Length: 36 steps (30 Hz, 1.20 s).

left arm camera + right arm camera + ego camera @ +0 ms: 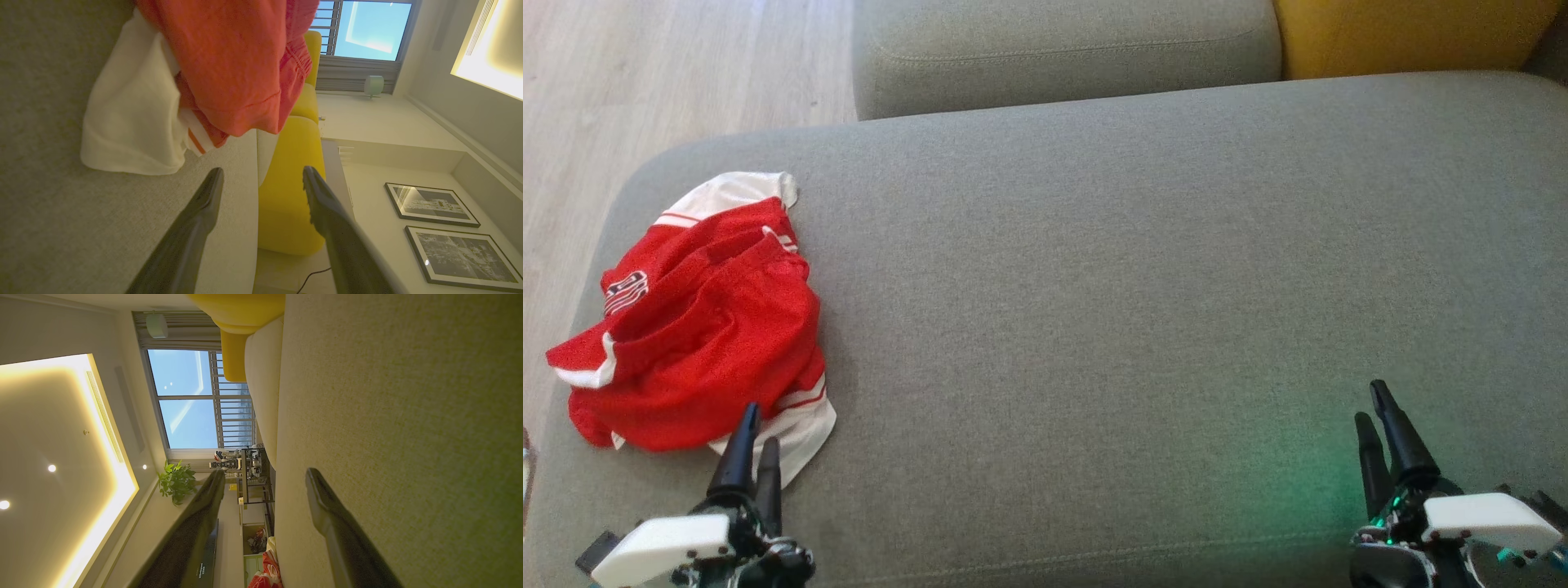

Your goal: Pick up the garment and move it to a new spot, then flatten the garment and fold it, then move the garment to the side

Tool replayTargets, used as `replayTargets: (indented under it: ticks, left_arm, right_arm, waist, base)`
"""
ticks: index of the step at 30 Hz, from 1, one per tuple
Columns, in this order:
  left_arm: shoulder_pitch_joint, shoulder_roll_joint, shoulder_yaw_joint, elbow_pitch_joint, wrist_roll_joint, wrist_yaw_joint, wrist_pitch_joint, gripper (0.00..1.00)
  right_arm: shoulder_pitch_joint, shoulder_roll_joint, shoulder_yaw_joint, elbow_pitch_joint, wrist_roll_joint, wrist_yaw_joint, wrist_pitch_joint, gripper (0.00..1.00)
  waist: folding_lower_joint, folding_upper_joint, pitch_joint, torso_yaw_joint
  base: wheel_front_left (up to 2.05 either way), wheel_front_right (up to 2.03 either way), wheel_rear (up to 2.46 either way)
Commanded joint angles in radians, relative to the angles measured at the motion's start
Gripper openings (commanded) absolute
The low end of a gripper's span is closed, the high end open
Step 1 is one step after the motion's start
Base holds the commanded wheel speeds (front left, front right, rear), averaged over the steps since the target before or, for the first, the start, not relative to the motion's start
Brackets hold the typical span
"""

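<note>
The crumpled red mesh sports garment with white panels and stripes point(703, 327) lies bunched at the left end of the broad grey fabric sofa seat point(1094, 286), with its outer folds close to the seat's rounded rim. It looks light, thin and limp. I judge it will sag and fall open when lifted, and although it is not fragile it may be a little slick, so a pinch through doubled cloth should hold better than a pinch on a single layer. The white hem at the near corner lies flat and free of the heap, which makes it seem the easiest place to take hold. The left jaws stand apart just short of that hem, with nothing between them. The right jaws, also apart and empty, hover well away over the seat's right end. The grey seat between the two arms looks unobstructed for spreading the cloth out. Behind the seat sit a second grey cushion point(1062, 49) and a yellow cushion point(1405, 33). The pale wooden floor point(645, 73) lies beyond the left rim, and the cloth slipping over that edge looks like the main risk.
</note>
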Motion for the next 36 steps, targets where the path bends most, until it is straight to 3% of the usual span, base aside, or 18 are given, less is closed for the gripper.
replayTargets:
  ticks: [1, 5, 6, 9, 10, 21, 36]
  left_arm:
    - [-0.043, 0.01, -0.002, -0.045, 0.018, -0.004, -0.008, 1.0]
    - [-0.043, 0.011, -0.003, -0.065, 0.062, -0.004, -0.021, 1.0]
    - [-0.047, 0.01, -0.005, -0.115, 0.232, 0.006, -0.048, 1.0]
    - [-0.05, 0.011, -0.011, -0.134, 0.306, 0.017, -0.057, 1.0]
    - [-0.051, 0.027, -0.062, -0.182, 0.51, 0.074, -0.086, 1.0]
    - [-0.054, 0.07, -0.137, -0.212, 0.652, 0.169, -0.119, 1.0]
    - [-0.051, 0.104, -0.193, -0.245, 0.801, 0.25, -0.161, 1.0]
  right_arm:
    - [-0.05, -0.003, 0.009, -0.039, -0.001, 0.0, -0.015, 1.0]
    - [-0.057, -0.006, 0.025, -0.039, -0.04, 0.0, -0.029, 1.0]
    - [-0.066, -0.005, 0.031, -0.068, -0.192, 0.0, -0.056, 1.0]
    - [-0.068, -0.005, 0.039, -0.075, -0.244, 0.0, -0.064, 1.0]
    - [-0.075, -0.006, 0.078, -0.121, -0.447, 0.0, -0.094, 1.0]
    - [-0.075, -0.008, 0.119, -0.156, -0.599, 0.0, -0.126, 1.0]
    - [-0.079, -0.009, 0.161, -0.187, -0.778, 0.0, -0.168, 1.0]
  waist:
    - [0.0, 0.0, 0.001, 0.0]
    - [0.0, 0.0, 0.003, 0.002]
    - [0.0, 0.0, 0.009, 0.004]
    - [0.0, 0.0, 0.012, 0.005]
    - [0.0, 0.0, 0.016, 0.004]
    - [0.0, 0.0, 0.009, 0.002]
    - [0.0, 0.0, 0.003, -0.002]
  base:
    - [0.0, 0.0, 0.0]
    - [0.0, 0.0, 0.0]
    - [0.0, 0.0, 0.0]
    - [0.0, 0.0, 0.0]
    - [0.0, 0.0, 0.0]
    - [0.0, 0.0, 0.0]
    - [0.0, 0.0, 0.0]
